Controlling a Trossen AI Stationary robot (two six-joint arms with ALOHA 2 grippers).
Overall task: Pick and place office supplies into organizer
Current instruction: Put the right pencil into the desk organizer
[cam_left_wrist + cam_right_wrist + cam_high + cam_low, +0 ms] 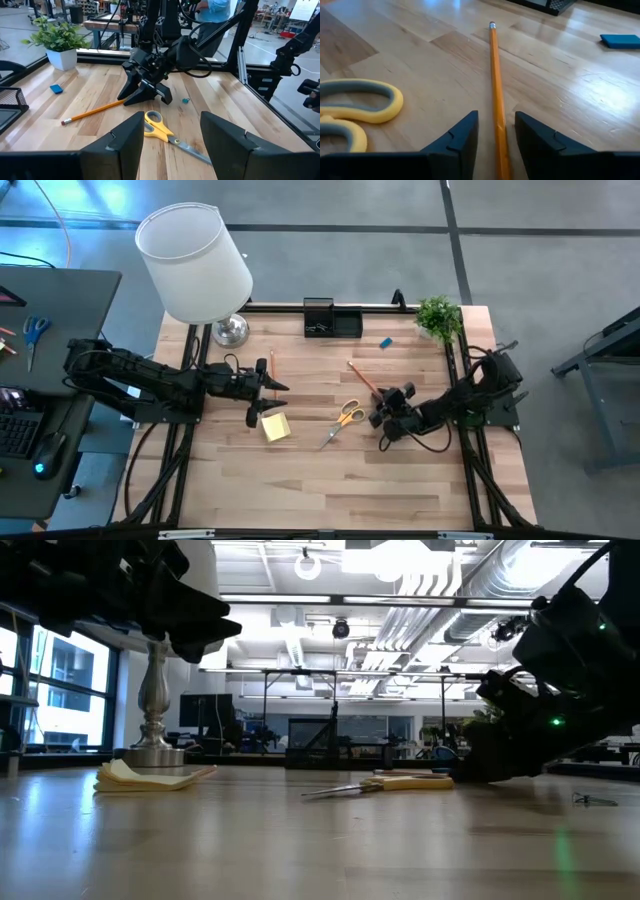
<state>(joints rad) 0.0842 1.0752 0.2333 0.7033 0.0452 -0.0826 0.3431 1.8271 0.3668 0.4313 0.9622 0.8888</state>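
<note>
High view, left to right: left gripper (275, 383), fingers parted and empty, above the sticky-note pad (276, 426); centre, scissors (345, 420); right gripper (383, 412) down at the table, fingers astride the pencil (497, 100), not yet clamped; organizer (332, 319) at upper centre.

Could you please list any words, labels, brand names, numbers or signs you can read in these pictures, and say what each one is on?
No readable text anywhere.
Yellow sticky-note pad: top sheet blank.
Thin orange pencil: no print visible.
Yellow-handled scissors: no visible marking.
Small blue eraser: no visible marking.
Black mesh organizer: no label visible.
Background room in the low view: no lettering can be made out.
</note>
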